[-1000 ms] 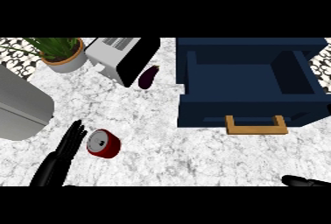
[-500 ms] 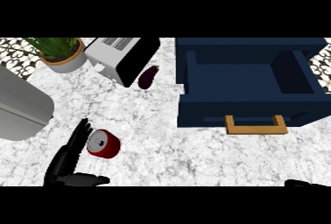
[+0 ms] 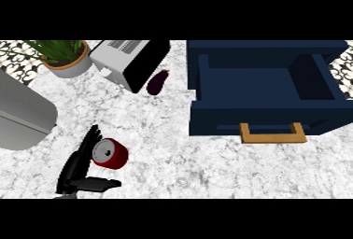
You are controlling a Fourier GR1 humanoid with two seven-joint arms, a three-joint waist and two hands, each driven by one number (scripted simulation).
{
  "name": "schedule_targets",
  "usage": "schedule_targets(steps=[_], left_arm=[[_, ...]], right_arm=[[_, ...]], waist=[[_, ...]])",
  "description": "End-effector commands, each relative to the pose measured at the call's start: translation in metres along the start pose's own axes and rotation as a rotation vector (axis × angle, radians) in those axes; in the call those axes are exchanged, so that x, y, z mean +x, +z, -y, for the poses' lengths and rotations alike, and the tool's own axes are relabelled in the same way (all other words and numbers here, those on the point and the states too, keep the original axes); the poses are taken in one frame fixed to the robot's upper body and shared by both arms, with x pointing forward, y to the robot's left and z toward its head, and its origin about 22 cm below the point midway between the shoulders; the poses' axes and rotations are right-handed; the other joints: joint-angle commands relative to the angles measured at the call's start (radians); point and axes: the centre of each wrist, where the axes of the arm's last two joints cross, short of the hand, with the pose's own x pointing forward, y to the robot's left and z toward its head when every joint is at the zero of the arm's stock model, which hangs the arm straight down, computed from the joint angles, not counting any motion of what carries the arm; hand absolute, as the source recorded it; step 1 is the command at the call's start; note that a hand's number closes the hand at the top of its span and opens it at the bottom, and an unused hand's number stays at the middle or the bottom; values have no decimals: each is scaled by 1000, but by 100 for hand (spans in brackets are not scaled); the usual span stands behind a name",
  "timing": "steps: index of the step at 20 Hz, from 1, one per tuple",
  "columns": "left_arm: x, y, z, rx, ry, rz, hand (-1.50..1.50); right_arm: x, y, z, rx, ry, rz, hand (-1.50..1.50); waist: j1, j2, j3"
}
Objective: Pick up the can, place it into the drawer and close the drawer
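Can: a red can (image 3: pixel 110 153) with a silver top stands upright on the marble desk (image 3: pixel 179 158), in the lower left part of the head view, well apart from the drawer.
Left hand: the black left hand (image 3: pixel 77 164) comes up from the lower edge just left of the can; its fingers (image 3: pixel 88 138) run straight up along the can's left side, touching it or nearly so, and the thumb (image 3: pixel 101 184) sticks out to the right just below the can. The hand is spread wide and has hold of nothing; the can sits in the gap between fingers and thumb.
Right hand: does not show in the head view.
Drawer: a dark blue drawer (image 3: pixel 265 95) stands pulled out at the upper right, its inside bare to view, with a tan handle (image 3: pixel 273 134) on its front face, towards the robot.
Eggplant: a small dark purple eggplant (image 3: pixel 157 82) lies on the desk between the toaster and the drawer, just beside the toaster's dark side.
Toaster: a white toaster (image 3: pixel 123 60) with slots on top sits near the upper edge, left of the drawer.
Plant: a green potted plant (image 3: pixel 63 55) in a pale pot stands in the upper left corner, just left of the toaster.
Grey object: a large rounded grey shape (image 3: pixel 21 116) fills the left edge; what it is cannot be told.
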Motion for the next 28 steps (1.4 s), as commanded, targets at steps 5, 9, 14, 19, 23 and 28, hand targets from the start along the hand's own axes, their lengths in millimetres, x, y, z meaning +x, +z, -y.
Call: schedule_targets(steps=[5, 9, 14, 19, 23, 28], left_arm=[[-22, 0, -12, -12, -11, 28, -150], [-6, -43, -5, -42, 5, 24, -150], [-15, -45, 13, -161, 29, 5, -150], [-17, -47, 16, -203, 61, 18, 150], [-12, -60, 40, -251, 113, 57, 150], [-5, -64, 37, -295, 108, 64, 150]], right_arm=[[-9, -4, -10, 8, 3, -7, -150], [13, -10, 5, 16, 19, 10, -150], [1, -10, 10, -2, 20, 23, -150], [5, 0, 5, 3, -1, 9, -150], [18, -11, -1, -20, 30, 27, -150], [9, -15, 10, -15, 17, 28, -150]], waist=[[2, 0, 0], [-3, 1, -1], [-3, 1, 0], [-2, 0, 0], [-2, 1, 0], [1, 0, 0]])
